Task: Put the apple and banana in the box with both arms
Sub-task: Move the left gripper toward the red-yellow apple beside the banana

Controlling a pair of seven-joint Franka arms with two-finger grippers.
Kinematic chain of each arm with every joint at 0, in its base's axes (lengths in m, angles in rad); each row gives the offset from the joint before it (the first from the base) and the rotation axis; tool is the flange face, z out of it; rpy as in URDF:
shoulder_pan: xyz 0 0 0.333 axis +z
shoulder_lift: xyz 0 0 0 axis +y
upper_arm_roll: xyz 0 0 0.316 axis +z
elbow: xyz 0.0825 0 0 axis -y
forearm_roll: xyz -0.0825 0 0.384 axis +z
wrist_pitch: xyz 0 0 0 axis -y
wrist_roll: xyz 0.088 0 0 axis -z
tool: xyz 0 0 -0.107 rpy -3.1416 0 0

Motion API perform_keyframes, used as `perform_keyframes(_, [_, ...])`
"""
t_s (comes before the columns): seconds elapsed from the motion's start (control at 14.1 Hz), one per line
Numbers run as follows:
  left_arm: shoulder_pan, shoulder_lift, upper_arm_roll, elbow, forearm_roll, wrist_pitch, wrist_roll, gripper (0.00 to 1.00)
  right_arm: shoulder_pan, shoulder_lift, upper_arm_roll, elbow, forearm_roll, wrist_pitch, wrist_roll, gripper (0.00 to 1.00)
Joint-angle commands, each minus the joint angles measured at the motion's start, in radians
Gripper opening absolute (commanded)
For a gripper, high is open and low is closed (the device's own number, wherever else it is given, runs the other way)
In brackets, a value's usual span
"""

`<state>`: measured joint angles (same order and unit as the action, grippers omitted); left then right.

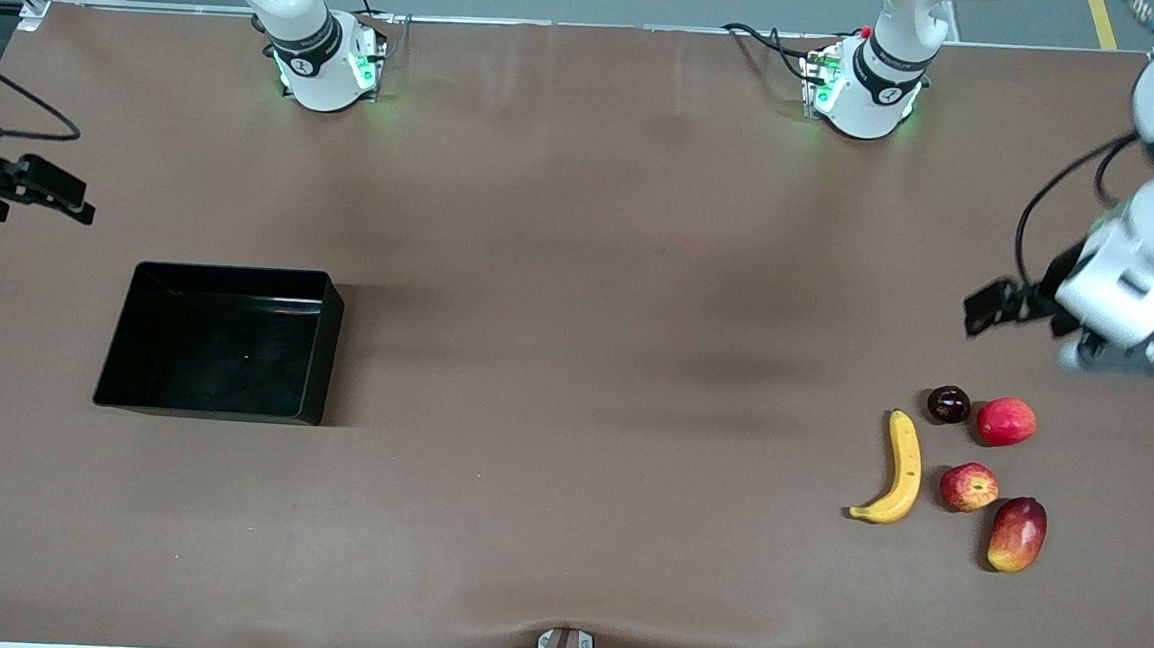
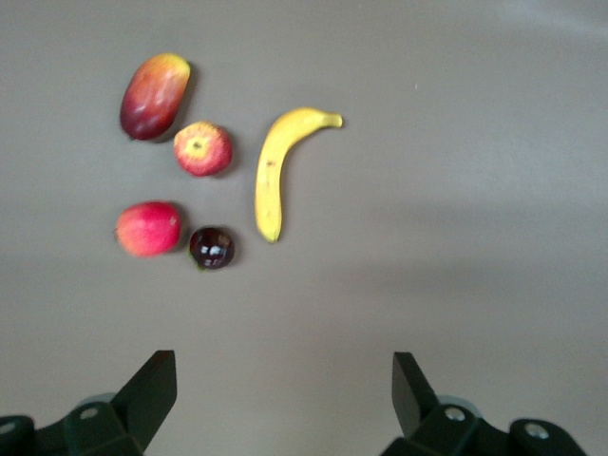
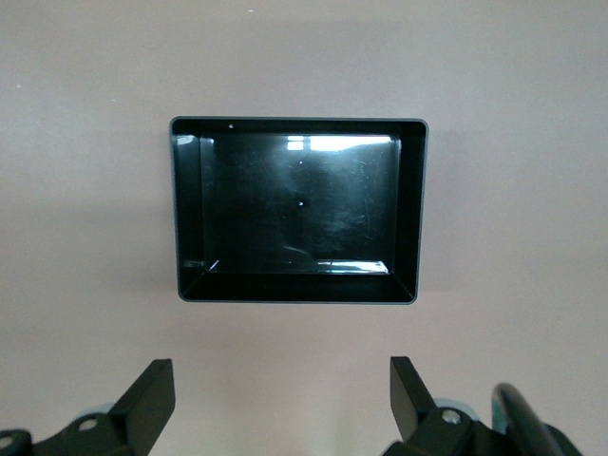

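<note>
Brown table (image 1: 581,264) | my left gripper (image 2: 285,389) wide open, empty, over table near fruit | right gripper (image 3: 282,394) open, empty, moving near empty box (image 1: 114,356) | banana (image 1: 901,470) beside apple (image 1: 969,486), left arm's end | banana likely soft: grip mid-length; apple firm, may roll

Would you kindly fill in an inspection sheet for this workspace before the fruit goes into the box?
Surface: brown table, bare in the middle.
Job's things: apple beside banana; box empty, at the right arm's end.
Clutter: mango-like fruit, pinkish-red fruit, dark round fruit.
Grippers: left gripper open, above table by the fruits; right gripper open, near the box.
Cables: along both long table edges.
Surroundings: grey floor.
</note>
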<state>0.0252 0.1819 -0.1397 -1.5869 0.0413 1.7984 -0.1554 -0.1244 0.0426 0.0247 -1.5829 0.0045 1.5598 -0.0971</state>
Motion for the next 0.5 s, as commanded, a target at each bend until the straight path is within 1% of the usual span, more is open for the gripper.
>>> perform_keyframes(0.0, [0.016, 0.108, 0.002, 0.035, 0.018, 0.087, 0.014, 1.00, -0.038, 0.077, 0.008, 0.037, 0.005, -0.018, -0.015, 1.00])
perform_keyframes(0.21, [0.018, 0.192, 0.002, 0.035, 0.136, 0.194, 0.016, 1.00, -0.073, 0.137, 0.008, 0.034, 0.005, 0.008, -0.045, 1.00])
perform_keyframes(0.28, [0.022, 0.223, 0.002, 0.035, 0.161, 0.225, 0.016, 1.00, -0.089, 0.157, 0.008, 0.029, 0.005, 0.035, -0.071, 1.00])
perform_keyframes(0.43, [0.065, 0.281, 0.000, 0.033, 0.180, 0.292, 0.019, 1.00, -0.121, 0.203, 0.007, 0.011, 0.003, 0.100, -0.148, 1.00])
